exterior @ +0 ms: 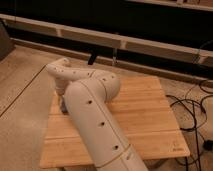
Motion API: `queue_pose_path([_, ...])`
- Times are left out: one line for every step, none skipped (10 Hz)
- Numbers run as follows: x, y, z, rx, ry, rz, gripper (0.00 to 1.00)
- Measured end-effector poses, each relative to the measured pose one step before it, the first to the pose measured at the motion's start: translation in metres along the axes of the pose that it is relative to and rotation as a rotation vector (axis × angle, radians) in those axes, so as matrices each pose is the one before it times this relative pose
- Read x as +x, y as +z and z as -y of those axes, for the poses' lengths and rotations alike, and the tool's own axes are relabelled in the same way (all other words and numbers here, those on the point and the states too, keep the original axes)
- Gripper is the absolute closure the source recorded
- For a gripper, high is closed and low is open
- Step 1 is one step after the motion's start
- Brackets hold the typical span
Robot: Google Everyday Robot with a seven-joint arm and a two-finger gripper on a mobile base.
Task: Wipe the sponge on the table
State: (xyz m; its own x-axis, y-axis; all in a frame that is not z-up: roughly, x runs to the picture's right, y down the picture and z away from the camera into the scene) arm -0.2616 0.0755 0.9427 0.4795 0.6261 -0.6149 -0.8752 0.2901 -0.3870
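The table is a low square with a light wooden plank top, filling the middle of the camera view. My white arm rises from the bottom edge, bends over the table's left half and reaches down to the far-left side. There the gripper points down at the table, largely hidden behind the wrist. Only a small blue-grey sliver of the sponge shows right under it, at the table's left edge. Whether the gripper touches the sponge cannot be made out.
Black cables lie on the floor right of the table. A dark wall with a pale rail runs along the back, with a thin dark post before it. A dark object stands at the far left.
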Motion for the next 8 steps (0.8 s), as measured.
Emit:
queue_pose_path([-0.00114,0.00046,-0.00160,-0.00014,-0.00460,0.00069,0.74])
queue_pose_path([0.00011,0.00122,-0.00067,-0.00127,-0.00158,-0.00163,0.87])
queue_pose_path([0.00066,0.00072,-0.00078,-0.00008,-0.00172,-0.00201,0.95])
queue_pose_path([0.00173,0.00093,-0.00055,0.00110,-0.00265,-0.00306,1.00])
queue_pose_path([0.00248,-0.00015,-0.00160,0.00216,-0.00685,-0.00104,1.00])
queue_pose_path([0.00249,-0.00068,-0.00424,0.00275,-0.00925,-0.00070,1.00])
queue_pose_path([0.00123,-0.00074,-0.00655,0.00380,-0.01363,0.00235,1.00])
queue_pose_path([0.00234,0.00048,-0.00938,0.00578,-0.01961,-0.00209,1.00])
